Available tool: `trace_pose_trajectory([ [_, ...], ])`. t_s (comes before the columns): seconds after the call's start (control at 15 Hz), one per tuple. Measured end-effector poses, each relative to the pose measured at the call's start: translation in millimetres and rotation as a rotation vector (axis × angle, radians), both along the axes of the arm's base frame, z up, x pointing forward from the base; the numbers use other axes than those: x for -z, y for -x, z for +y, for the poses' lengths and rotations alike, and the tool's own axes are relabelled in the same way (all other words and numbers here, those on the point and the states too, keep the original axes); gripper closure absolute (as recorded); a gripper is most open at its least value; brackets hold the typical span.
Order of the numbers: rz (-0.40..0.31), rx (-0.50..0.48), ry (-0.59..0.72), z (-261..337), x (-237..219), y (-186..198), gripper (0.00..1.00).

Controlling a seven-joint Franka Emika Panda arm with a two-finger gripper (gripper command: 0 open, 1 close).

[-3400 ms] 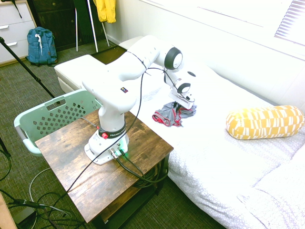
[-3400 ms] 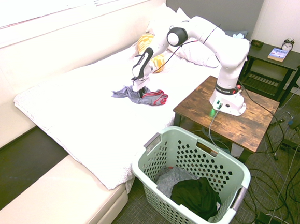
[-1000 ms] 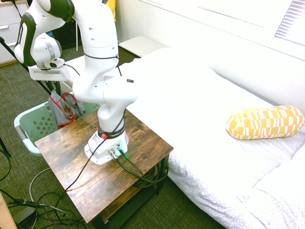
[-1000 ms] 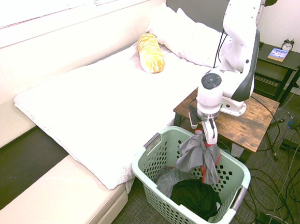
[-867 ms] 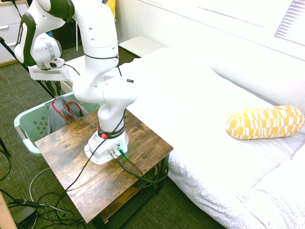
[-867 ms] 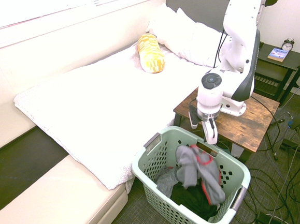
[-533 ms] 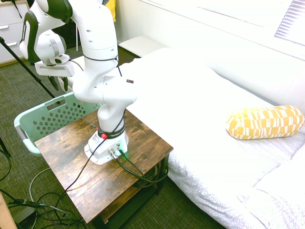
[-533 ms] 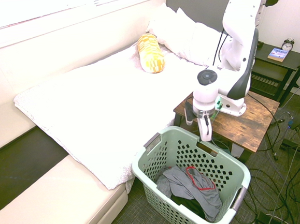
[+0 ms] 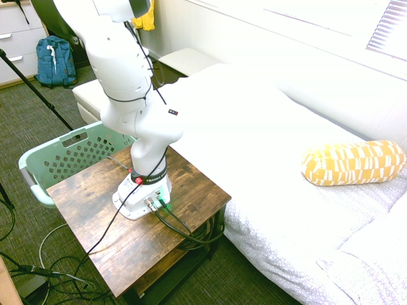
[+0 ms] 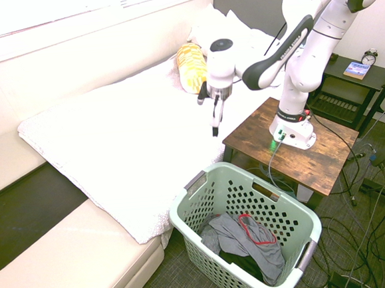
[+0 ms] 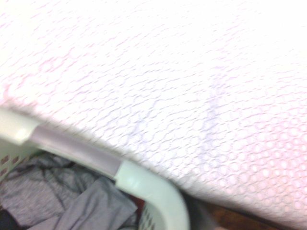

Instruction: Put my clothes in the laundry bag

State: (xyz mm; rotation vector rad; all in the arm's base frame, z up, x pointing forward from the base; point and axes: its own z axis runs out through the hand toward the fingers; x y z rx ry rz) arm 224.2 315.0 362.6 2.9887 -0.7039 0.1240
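While the gripper (image 10: 213, 109) is held above the bed (image 10: 125, 136), nothing is gripped by it; its 2 fingers are spread wide apart, as is seen in the second exterior view. In the first exterior view the hand is hidden behind the upper part of the white arm (image 9: 124, 70).

The grey garment with red trim (image 10: 257, 239) is contained in the mint-green laundry basket (image 10: 219, 265), where it is draped over a black cloth (image 10: 245, 265) and laid against another grey cloth (image 10: 212, 236). By the basket's perforated walls all 3 pieces are surrounded. The basket is placed on the floor, just beside the bed and the wooden table (image 10: 251, 131), and 1 of its grey handles (image 11: 76, 149) is shown close up in the wrist view, with grey fabric seen below the rim and the white textured bedspread (image 11: 158, 81) beyond it.

On the wooden table the base of the arm is mounted. On the bed the yellow-and-white patterned bolster (image 9: 353, 163) is laid, near the white pillows (image 10: 248, 43). By the bed's head, a book (image 10: 357, 70) and an alarm clock (image 10: 369, 57) are borne by a dark side table (image 10: 347, 78). A blue backpack (image 9: 56, 61) is stood on the floor by the white drawers (image 9: 19, 44).
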Motion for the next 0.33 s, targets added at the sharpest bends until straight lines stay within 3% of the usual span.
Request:
trace_pose_trajectory([
  [0.33,-0.026,0.179,-0.052,-157.3,-52.1,-66.8,0.0],
])
